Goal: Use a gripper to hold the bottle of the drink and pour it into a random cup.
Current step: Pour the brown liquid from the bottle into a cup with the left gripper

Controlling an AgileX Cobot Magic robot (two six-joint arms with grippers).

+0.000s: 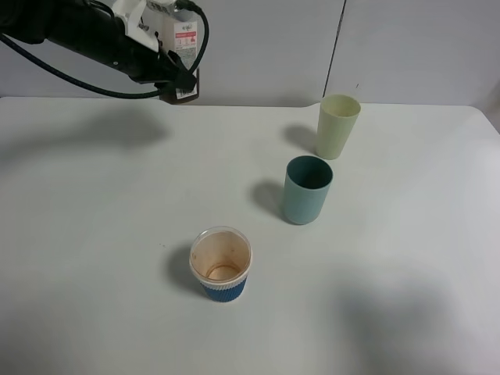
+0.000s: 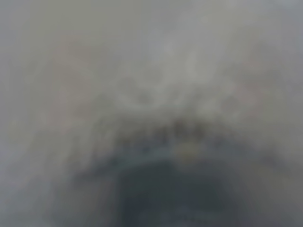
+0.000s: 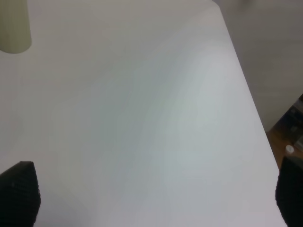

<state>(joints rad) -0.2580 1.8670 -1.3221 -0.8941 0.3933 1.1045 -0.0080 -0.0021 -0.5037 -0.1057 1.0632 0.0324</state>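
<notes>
Holding the small boxy bottle in the clenched left gripper, right gripper spread empty; likely light, stiffish, slick, best squeezed across its labelled flats.

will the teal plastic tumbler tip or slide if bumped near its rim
The teal tapered plastic tumbler would probably tip: its base looks narrower than its rim. It looks empty, so likely light. On the smooth white table a low push would likely just slide it.
</notes>
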